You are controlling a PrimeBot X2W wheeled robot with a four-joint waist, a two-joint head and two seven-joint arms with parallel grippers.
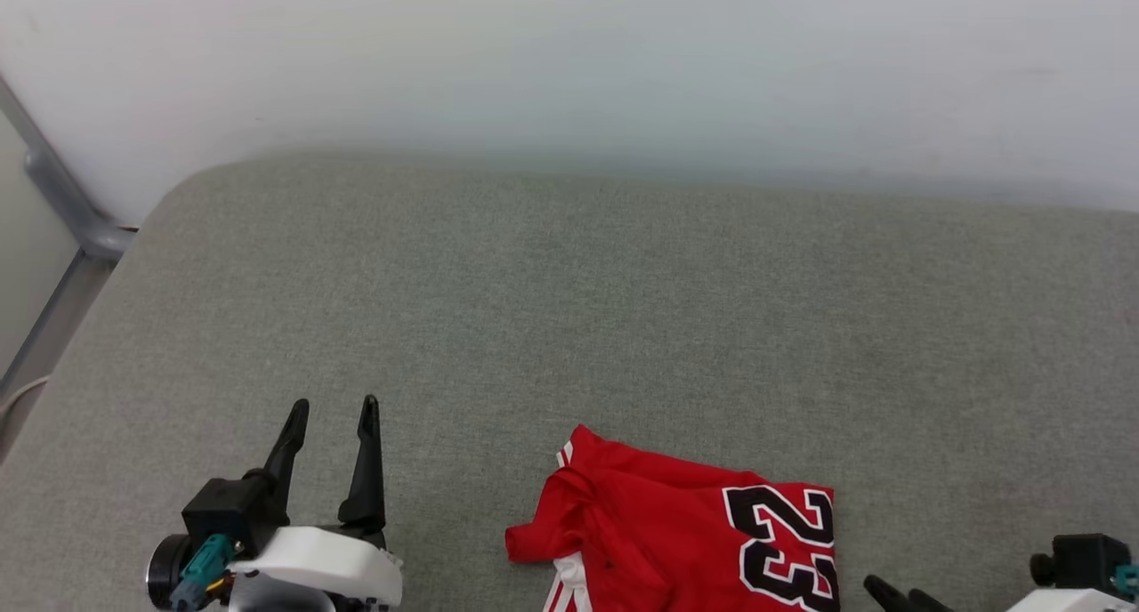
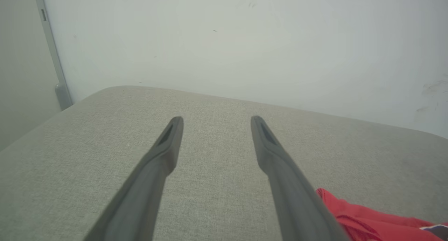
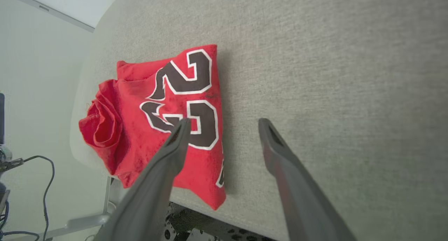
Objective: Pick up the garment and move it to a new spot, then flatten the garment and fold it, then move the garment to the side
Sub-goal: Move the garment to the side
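Both released, empty: left claw (image 1: 335, 403), right claw (image 3: 224, 122). Bunched garment (image 1: 658, 523) just left of right claw, on bench (image 1: 569, 310). Prob pickup step; nxt needs pinch on its edge

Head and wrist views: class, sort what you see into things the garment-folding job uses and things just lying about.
Job: garment; left gripper; right gripper; grey table as work surface.
Lying about: cable; metal rail.
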